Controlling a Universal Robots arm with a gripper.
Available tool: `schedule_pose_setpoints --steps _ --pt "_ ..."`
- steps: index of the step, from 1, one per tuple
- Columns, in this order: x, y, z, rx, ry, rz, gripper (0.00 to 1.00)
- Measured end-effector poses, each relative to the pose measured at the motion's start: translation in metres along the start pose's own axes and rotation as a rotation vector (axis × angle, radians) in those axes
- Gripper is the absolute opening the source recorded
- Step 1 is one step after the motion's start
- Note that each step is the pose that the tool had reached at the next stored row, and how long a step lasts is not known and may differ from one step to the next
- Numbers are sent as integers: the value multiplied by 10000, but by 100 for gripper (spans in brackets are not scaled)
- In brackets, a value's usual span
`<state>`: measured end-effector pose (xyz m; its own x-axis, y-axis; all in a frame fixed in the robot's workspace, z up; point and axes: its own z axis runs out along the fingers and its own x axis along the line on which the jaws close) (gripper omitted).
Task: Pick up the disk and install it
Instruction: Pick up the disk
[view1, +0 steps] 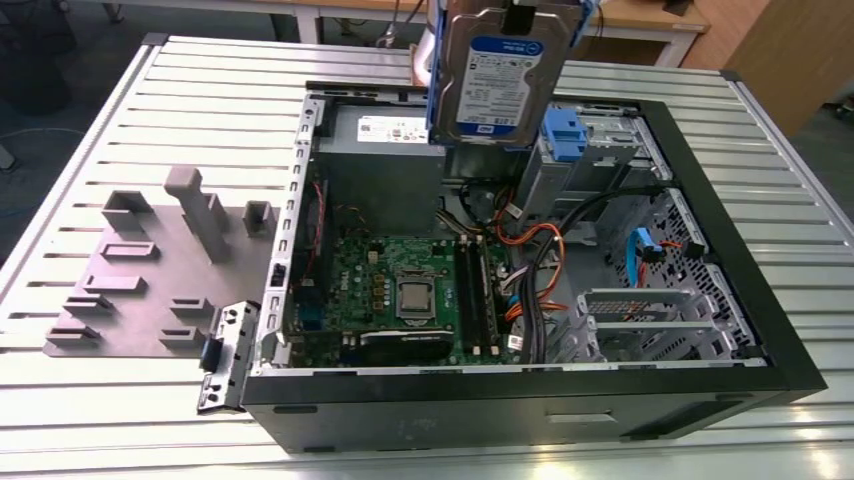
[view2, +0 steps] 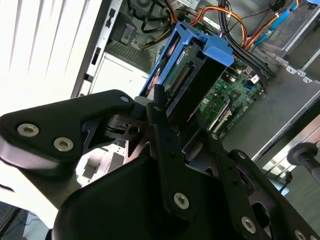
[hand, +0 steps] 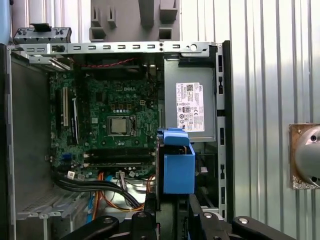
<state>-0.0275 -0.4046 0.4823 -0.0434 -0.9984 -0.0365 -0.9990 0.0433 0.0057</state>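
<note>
The disk (view1: 501, 80), a silver-grey drive with a white-and-blue label in a blue plastic carrier, hangs upright above the back of the open computer case (view1: 721, 230). My gripper (view2: 182, 117) is shut on it, and the black fingers (view2: 162, 130) clamp the carrier's upper end. In the first wrist view the disk (hand: 178, 170) shows edge-on between the gripper (hand: 172, 202) fingers, over the gap beside the power supply (hand: 190, 107). The disk (view2: 190, 85) touches nothing in the case.
Inside the case lie the motherboard (view1: 400, 290), bundled cables (view1: 534, 250) and a metal drive cage with a blue bracket (view1: 567, 135). A grey fixture block (view1: 147, 270) and a loose metal bracket (view1: 227, 355) sit on the slatted table (view1: 200, 90) at the exterior view's left.
</note>
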Motion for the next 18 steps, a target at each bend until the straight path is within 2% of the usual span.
schedule_pose_setpoints --steps 10,18 --pt "161 -7 -6 0 0 0 35" --pt "320 -14 -12 0 1 0 35"
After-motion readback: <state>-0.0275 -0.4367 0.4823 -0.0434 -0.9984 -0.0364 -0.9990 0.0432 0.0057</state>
